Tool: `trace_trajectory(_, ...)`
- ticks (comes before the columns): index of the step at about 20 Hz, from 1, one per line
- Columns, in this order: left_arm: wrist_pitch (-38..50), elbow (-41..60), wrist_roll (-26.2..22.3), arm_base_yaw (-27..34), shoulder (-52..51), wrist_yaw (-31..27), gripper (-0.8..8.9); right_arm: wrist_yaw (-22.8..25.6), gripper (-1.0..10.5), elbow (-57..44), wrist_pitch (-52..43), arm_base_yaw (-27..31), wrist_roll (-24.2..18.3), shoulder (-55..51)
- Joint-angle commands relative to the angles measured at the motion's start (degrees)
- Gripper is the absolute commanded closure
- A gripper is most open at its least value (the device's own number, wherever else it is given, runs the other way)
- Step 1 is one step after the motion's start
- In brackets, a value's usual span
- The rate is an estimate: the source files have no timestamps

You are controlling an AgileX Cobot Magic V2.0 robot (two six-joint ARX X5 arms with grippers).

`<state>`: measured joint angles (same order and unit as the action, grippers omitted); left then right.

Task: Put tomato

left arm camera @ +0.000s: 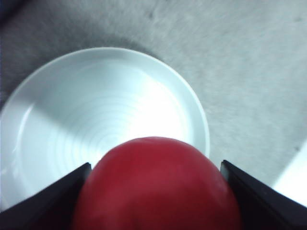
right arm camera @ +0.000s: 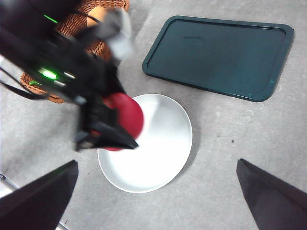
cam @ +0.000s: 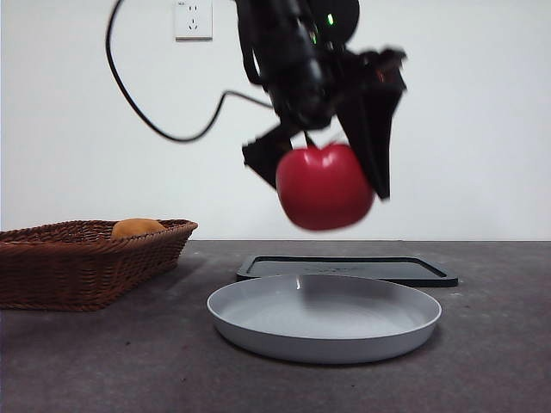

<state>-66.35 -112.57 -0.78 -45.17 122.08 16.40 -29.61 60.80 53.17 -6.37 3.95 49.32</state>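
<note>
The glossy red tomato (cam: 325, 187) hangs in the air above the white plate (cam: 258, 314), held between the black jaws of my left gripper (cam: 323, 176). In the left wrist view the tomato (left arm camera: 158, 187) fills the space between the jaws, with the plate (left arm camera: 62, 120) right under it. The right wrist view shows the left arm holding the tomato (right arm camera: 128, 115) over the plate (right arm camera: 163, 158) from above. My right gripper (right arm camera: 156, 191) is open and empty, high above the table. The tomato's stem is hidden.
A brown wicker basket (cam: 52, 267) stands at the left with an orange-yellow round fruit (cam: 136, 228) in it. A dark green tray (cam: 422, 274) lies flat behind the plate, also seen in the right wrist view (right arm camera: 225, 52). A cable hangs from the arm.
</note>
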Motion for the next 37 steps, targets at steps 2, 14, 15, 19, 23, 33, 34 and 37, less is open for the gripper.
trace_trajectory(2, 0.07, -1.42, -0.57, -0.61, 4.81, -3.13, 4.49, 0.04, 3.7, 0.87, -0.26, -0.2, 0.61, 0.44)
trace_trajectory(14, 3.17, -1.42, -0.04, -0.61, 9.35, -4.98, 4.49, 0.04, 3.7, 0.87, -0.2, -0.2, 0.57, 0.44)
trace_trajectory(15, 3.1, -1.42, -0.07, -0.61, 9.68, -4.98, 4.49, 0.04, 3.7, 0.87, -0.2, -0.2, 0.57, 0.44)
trace_trajectory(19, 3.08, -1.42, 0.02, -0.61, 10.84, -4.96, 4.48, 0.04, 3.7, 0.87, -0.17, -0.2, 0.57, 0.44)
trace_trajectory(23, 3.1, -1.42, 0.11, -0.61, 10.84, -4.96, 4.4, 0.04, 3.7, 0.87, -0.17, -0.2, 0.57, 0.44)
trace_trajectory(33, -3.37, -9.44, -0.07, 0.26, 10.8, -4.94, 1.88, 0.04, 3.7, 0.87, 0.07, -0.2, 0.57, 0.44)
trace_trajectory(34, -5.46, -12.57, -0.07, 0.26, 10.8, -4.94, 1.88, 0.04, 3.7, 0.87, 0.09, -0.2, 0.59, 0.44)
trace_trajectory(37, -12.13, -21.11, -0.09, 0.26, 10.69, -4.94, 1.88, 0.04, 3.7, 0.85, 0.09, -0.2, 0.59, 0.44)
